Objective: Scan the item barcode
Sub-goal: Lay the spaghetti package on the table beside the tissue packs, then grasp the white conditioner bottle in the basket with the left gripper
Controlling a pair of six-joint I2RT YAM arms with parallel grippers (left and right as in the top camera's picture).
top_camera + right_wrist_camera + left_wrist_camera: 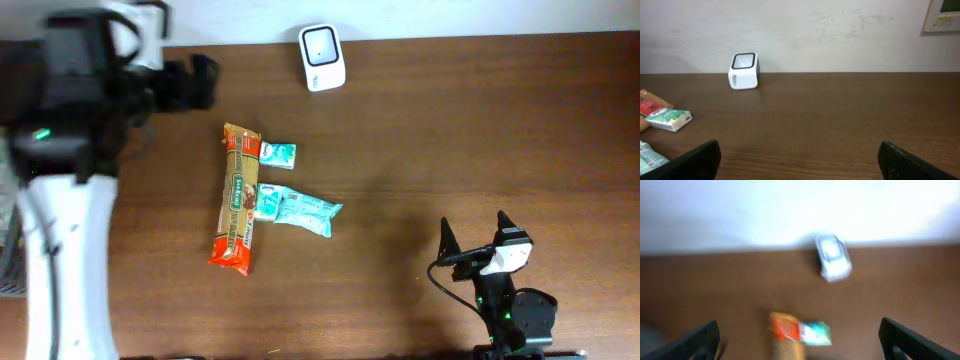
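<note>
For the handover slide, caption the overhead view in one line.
Left gripper and right gripper open, empty; white scanner at far table edge; orange packet, green box and teal pouch lie mid-table.

Soft, even indoor light is seen in all three views. The overhead view is sharp across the table (450,130), but the left arm (60,200), close to the lens, is blurred and overexposed. The left wrist view is heavily blurred throughout, with the scanner (832,257) and wall (740,210) washed out. The right wrist view is crisp, with faint shadows.
</note>
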